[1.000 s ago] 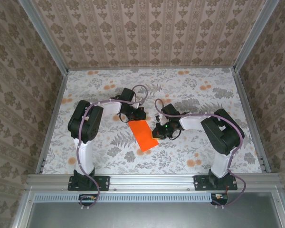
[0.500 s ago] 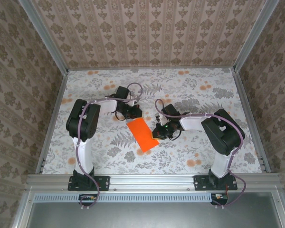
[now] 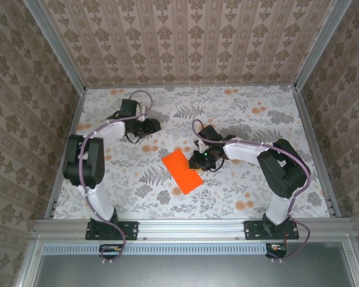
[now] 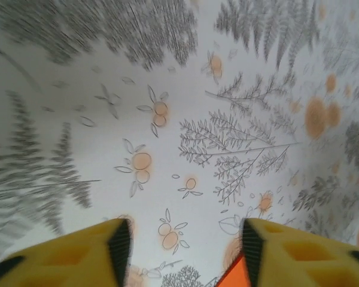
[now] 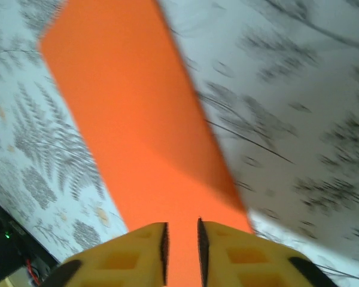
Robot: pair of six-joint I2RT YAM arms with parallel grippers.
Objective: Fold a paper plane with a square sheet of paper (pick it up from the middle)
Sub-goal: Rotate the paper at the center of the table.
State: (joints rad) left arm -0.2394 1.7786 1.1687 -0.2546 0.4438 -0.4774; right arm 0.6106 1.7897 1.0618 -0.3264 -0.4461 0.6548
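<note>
A pale tablecloth (image 3: 257,119) printed with grey ferns and small orange flowers covers the worktop, boxed in by damask-patterned walls (image 3: 185,42) and aluminium rails (image 3: 185,226). The square sheet of paper (image 3: 181,171), vivid orange and matte, lies flat at the middle of the frame as a slanted oblong running from upper left to lower right. The right gripper (image 5: 180,242) sits at its right edge, jaws a narrow slit apart with orange showing through the gap. The left gripper (image 4: 185,239) hangs over bare cloth toward the upper left, jaws wide apart and empty.
</note>
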